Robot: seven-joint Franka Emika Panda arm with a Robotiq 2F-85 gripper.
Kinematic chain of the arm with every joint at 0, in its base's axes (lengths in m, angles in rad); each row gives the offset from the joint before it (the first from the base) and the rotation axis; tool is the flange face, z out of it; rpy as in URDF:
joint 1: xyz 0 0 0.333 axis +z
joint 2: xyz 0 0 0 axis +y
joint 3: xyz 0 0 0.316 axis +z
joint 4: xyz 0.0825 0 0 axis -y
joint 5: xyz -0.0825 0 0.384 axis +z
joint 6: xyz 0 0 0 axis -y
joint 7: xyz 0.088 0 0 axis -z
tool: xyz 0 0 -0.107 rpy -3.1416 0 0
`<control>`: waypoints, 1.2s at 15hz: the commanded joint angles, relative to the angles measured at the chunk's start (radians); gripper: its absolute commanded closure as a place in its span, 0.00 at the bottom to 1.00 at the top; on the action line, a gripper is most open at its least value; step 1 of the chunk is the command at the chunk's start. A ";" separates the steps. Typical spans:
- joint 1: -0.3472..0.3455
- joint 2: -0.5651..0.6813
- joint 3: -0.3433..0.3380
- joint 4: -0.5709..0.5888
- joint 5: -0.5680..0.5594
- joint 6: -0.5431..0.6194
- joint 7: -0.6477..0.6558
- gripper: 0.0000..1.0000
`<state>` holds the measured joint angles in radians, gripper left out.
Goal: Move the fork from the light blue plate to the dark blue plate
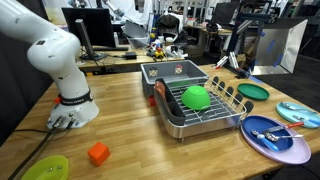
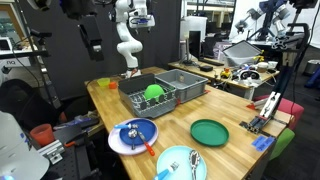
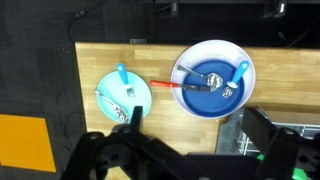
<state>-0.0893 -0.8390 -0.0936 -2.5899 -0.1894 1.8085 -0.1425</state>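
Observation:
The light blue plate (image 3: 123, 95) lies on the wooden table and holds a silver spoon (image 3: 131, 96) and a blue-handled utensil. It also shows in both exterior views (image 1: 300, 113) (image 2: 182, 163). The dark blue plate (image 3: 213, 50) lies beside it and holds a red-handled utensil and a blue spoon. It also shows in both exterior views (image 1: 290, 150) (image 2: 140, 128). My gripper (image 3: 195, 140) is open and empty. It hangs high above the table, over the gap between the two plates and the dish rack.
A metal dish rack (image 1: 200, 118) (image 2: 135, 100) holds a green bowl (image 1: 196, 97). A grey bin (image 1: 172, 72) stands behind it. A dark green plate (image 1: 253, 91) (image 2: 209, 131), a yellow-green plate (image 1: 45, 168) and an orange cube (image 1: 98, 153) lie on the table.

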 commanded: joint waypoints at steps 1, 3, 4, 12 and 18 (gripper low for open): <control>0.014 0.124 -0.045 0.011 0.037 0.012 -0.008 0.00; 0.004 0.196 -0.066 0.012 0.063 0.034 -0.001 0.00; -0.001 0.231 -0.080 0.011 0.081 0.052 -0.001 0.00; -0.050 0.380 -0.096 -0.005 0.091 0.152 0.042 0.00; -0.051 0.381 -0.095 -0.003 0.091 0.153 0.048 0.00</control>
<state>-0.1250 -0.4592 -0.2036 -2.5948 -0.1052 1.9638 -0.0883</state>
